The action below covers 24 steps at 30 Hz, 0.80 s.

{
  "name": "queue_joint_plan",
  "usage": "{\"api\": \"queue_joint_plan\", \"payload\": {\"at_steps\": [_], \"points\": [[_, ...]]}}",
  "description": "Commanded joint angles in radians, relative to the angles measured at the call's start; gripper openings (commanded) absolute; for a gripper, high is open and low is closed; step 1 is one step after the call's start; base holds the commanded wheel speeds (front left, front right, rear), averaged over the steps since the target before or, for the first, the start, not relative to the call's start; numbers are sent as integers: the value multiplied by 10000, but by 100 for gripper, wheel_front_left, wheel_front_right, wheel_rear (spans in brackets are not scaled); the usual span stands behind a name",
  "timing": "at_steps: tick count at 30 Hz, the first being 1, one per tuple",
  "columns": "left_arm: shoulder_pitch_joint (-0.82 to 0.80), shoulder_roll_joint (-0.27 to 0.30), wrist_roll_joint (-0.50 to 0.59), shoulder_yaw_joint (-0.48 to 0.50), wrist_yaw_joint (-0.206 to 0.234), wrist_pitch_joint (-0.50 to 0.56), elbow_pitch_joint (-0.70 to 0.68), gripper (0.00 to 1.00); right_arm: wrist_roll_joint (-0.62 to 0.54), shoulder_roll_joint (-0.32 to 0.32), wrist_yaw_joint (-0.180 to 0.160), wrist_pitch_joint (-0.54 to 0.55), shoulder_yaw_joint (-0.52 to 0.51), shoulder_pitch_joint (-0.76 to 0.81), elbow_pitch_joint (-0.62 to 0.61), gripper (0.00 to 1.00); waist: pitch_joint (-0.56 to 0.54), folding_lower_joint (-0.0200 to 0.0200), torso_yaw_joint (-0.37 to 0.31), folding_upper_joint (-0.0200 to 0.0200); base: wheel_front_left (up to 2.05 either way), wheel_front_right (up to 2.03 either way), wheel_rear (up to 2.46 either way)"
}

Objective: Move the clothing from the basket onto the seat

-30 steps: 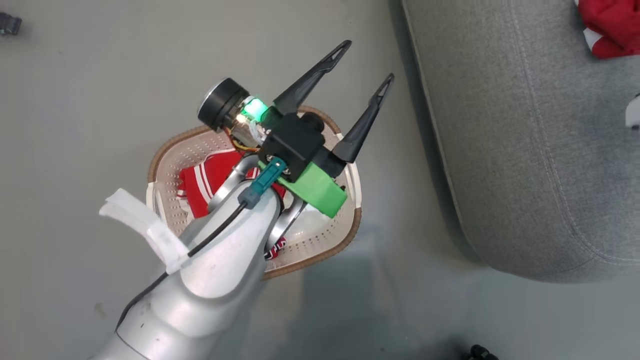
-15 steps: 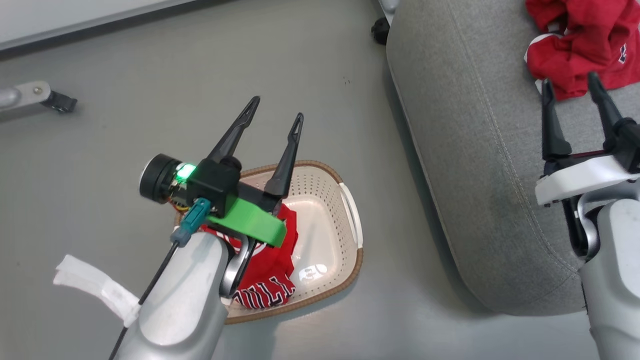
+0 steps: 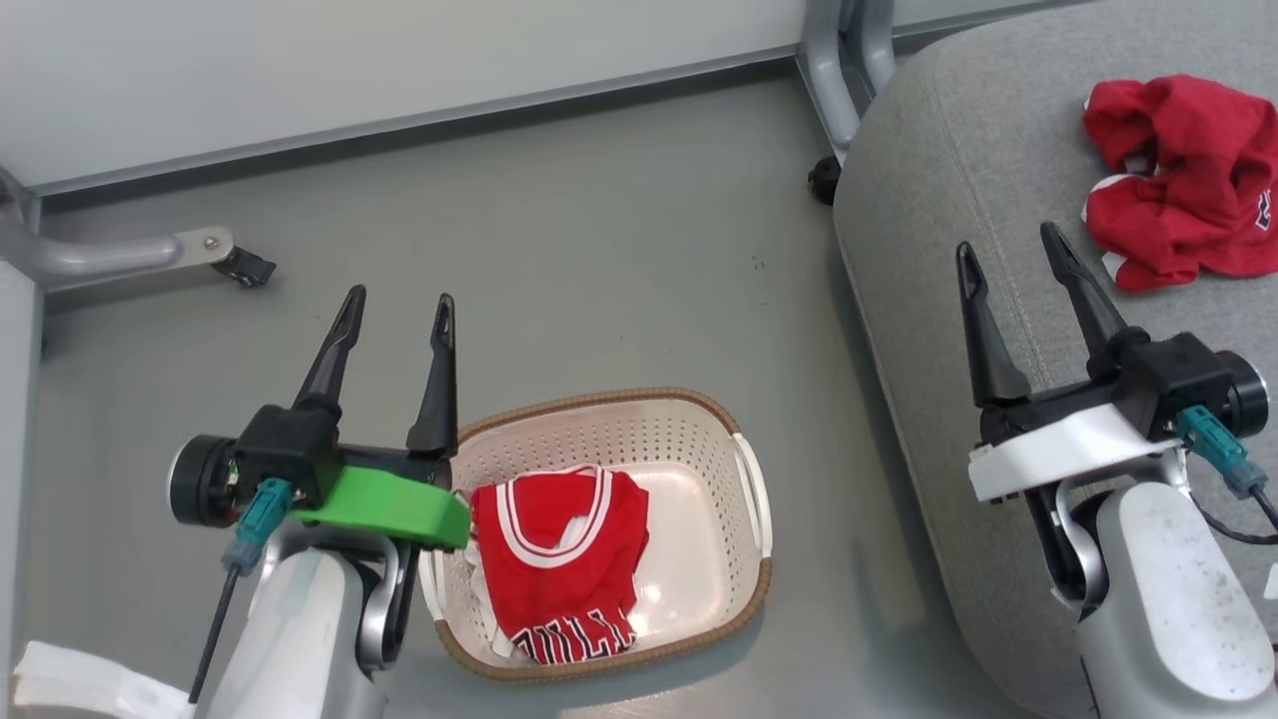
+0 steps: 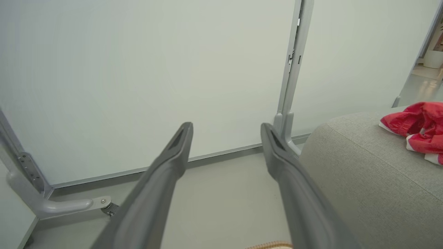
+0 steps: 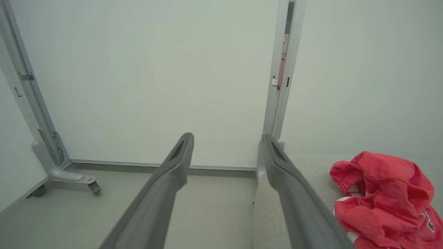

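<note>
At the lower centre of the head view, a small oval cream basket with a brown rim sits on the grey floor. Inside it, toward its left side, lies a crumpled red basketball jersey with white striped trim and dark lettering at its lower edge.

At the lower left of the frame, the left gripper is held over the floor just left of the basket. Its two dark jaws are spread apart and point up the frame. Its green mount overlaps the basket's left rim in the picture.

At the right of the frame stands a large light-grey seat with a rounded edge and a stitched seam, near the basket but not touching it. At the upper right, a second red garment with small white patches lies bunched on the seat. The right gripper appears in front of the seat at the lower right. Its jaws are also spread apart, with the tips left of the red garment and clear of it.

Along the top runs a pale wall panel, with a grey metal leg and castor at the upper left. Both wrist views look out between open jaws toward that pale panel, with the seat and red garment at the right of the frame.
</note>
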Motion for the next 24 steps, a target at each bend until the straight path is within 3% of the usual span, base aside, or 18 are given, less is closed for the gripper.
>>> {"api": "queue_joint_plan", "payload": {"at_steps": [1,13,24], "points": [[282,-8,128,161,54,7,-87,100,-24,57,-10,-25,8,288,-121,100,-387,0,334,0,0,0,0],[1736,-222,210,1310,141,8,-389,100,-87,421,-10,-25,-22,2106,-903,100,-1169,0,545,0,0,0,0],[2551,-314,564,1508,-156,9,-538,100,65,490,-10,-25,-327,3337,-1147,100,-1718,0,715,0,0,0,0]]}}
